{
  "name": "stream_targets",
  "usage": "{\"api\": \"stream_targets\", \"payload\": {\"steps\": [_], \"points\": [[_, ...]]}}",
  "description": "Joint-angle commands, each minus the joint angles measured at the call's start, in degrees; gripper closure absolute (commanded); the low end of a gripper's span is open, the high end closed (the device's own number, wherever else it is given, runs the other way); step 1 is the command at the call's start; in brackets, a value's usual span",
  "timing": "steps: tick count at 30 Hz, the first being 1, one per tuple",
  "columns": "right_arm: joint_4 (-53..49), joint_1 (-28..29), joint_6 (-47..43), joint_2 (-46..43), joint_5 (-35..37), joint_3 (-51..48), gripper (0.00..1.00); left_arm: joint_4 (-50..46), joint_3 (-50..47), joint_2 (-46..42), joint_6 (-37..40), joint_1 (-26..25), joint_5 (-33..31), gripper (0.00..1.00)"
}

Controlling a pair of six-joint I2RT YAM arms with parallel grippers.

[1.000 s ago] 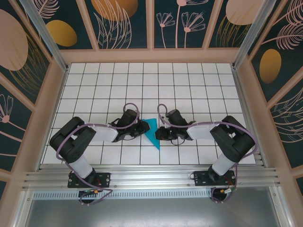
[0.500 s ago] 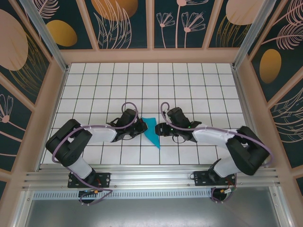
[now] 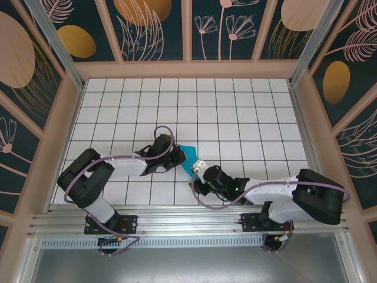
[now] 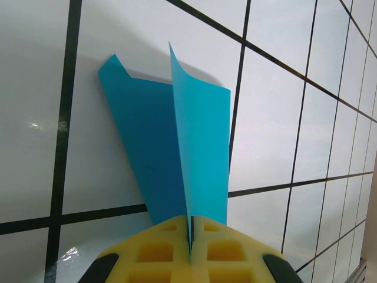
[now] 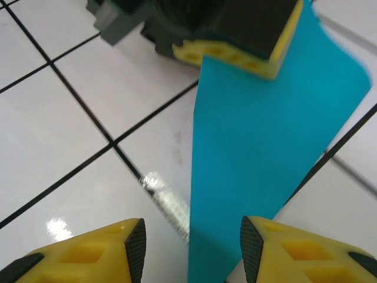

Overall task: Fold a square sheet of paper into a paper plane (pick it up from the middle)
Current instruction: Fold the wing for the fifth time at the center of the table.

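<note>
A: Left wrist view: left tool (image 4: pixel 190 239) is seen pinching the paper plane (image 4: pixel 182 153) at its fold.
B: Right wrist view: right tool (image 5: pixel 191 244) is spread astride its narrow end. Top view: plane is placed mid-counter (image 3: pixel 235 100), nearer the near edge.

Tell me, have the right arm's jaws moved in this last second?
Yes. The jaws slid from beside the folded teal paper toward the metal rail at the near edge.

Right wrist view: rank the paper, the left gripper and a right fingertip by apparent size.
Largest: paper.
Next: left gripper, cropped by the top edge.
Smallest: right fingertip, nearest the camera and also cropped, so these last two are unsure.
</note>
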Motion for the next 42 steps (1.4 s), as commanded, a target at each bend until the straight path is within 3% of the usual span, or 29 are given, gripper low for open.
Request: {"api": "stream_targets", "payload": {"steps": [1, 10, 24, 30, 34, 36, 39, 42], "points": [[6.2, 1.34, -7.3, 3.29, 7.43, 1.02, 0.51, -1.37, 1.56, 1.03, -0.45, -0.31, -0.04, 0.97], [9.83, 2.75, -12.82, 14.34, 13.26, 5.32, 0.59, -1.75, 1.63, 1.27, -0.47, -0.3, -0.02, 0.97], [12.85, 2.88, -13.82, 18.42, 14.52, 5.67, 0.77, -2.73, 1.89, 1.6, -0.13, -0.29, -0.1, 0.96], [12.8, 2.59, -11.86, 18.09, 15.02, 5.05, 0.97, -4.2, 1.71, -0.07, -0.08, -0.25, -1.79, 0.92], [12.59, 1.3, -7.82, 17.58, 13.49, 4.61, 1.0, -6.98, 1.9, -2.51, 0.38, -0.28, -4.54, 0.86], [12.22, 0.1, -5.2, 16.58, 10.64, 4.58, 1.0, -9.04, 1.7, -4.38, 0.26, -0.25, -6.99, 0.72], [12.89, -2.19, -0.64, 14.81, 4.56, 3.86, 1.0, -10.98, -0.11, -8.57, -0.73, -0.22, -11.29, 0.64], [14.94, -4.74, 4.03, 13.07, -2.0, 2.64, 1.0, -11.16, -3.04, -13.94, -2.58, -0.22, -15.05, 0.48]]}}
